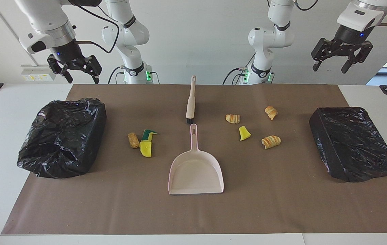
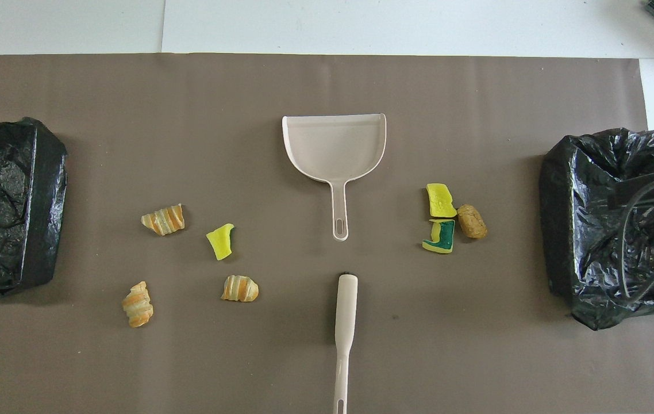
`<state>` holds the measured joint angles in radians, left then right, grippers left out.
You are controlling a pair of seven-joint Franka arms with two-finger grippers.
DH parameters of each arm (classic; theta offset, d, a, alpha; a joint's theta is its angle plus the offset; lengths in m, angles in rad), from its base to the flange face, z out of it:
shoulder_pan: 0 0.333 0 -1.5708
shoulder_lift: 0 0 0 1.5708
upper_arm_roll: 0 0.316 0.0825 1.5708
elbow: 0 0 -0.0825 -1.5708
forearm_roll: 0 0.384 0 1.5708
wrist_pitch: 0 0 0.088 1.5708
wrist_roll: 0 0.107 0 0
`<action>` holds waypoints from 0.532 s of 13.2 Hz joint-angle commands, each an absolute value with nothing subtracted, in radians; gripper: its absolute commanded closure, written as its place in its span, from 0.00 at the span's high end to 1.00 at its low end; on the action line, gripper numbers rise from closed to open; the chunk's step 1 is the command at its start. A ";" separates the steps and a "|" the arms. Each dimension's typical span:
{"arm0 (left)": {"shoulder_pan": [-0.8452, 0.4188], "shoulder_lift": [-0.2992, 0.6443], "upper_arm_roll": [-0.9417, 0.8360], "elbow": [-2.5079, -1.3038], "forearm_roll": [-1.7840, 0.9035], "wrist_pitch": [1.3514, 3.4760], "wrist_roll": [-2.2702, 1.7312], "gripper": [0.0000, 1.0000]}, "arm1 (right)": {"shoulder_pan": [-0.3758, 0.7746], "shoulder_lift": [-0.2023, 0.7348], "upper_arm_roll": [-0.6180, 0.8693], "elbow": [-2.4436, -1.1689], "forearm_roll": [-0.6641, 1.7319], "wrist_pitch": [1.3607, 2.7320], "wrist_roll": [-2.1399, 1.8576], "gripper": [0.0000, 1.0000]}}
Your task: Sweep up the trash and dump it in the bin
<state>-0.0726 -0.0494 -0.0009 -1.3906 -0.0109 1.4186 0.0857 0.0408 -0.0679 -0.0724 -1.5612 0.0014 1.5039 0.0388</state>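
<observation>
Left pincer [image 1: 337, 63], right pincer [image 1: 75, 72] open, raised out at table's ends

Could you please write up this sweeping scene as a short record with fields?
trash: seven bits on the brown mat; four toward the left arm's end, three toward the right arm's
dustpan: mid-mat, empty
brush: nearer the robots, in line with the dustpan's handle
bins: black-bagged, one at each end
left gripper: open, raised, waiting
right gripper: open, raised, waiting
</observation>
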 commanded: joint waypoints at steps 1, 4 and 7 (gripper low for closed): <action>-0.071 -0.060 -0.002 -1.397 0.006 1.420 0.081 1.00 | 0.031 -0.100 -0.068 -1.598 0.009 1.525 0.002 1.00; -0.072 -0.060 0.003 -1.397 0.006 1.417 0.080 1.00 | 0.029 -0.097 -0.069 -1.597 -0.006 1.546 0.002 1.00; -0.072 -0.060 0.002 -1.396 0.005 1.411 0.074 1.00 | 0.028 -0.095 -0.071 -1.591 -0.011 1.531 0.005 1.00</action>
<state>-0.0723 -0.0495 0.0036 -1.3907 -0.0109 1.4178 0.0853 0.0403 -0.0750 -0.0726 -1.5661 -0.0023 1.5174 0.0292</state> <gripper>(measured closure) 0.000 0.000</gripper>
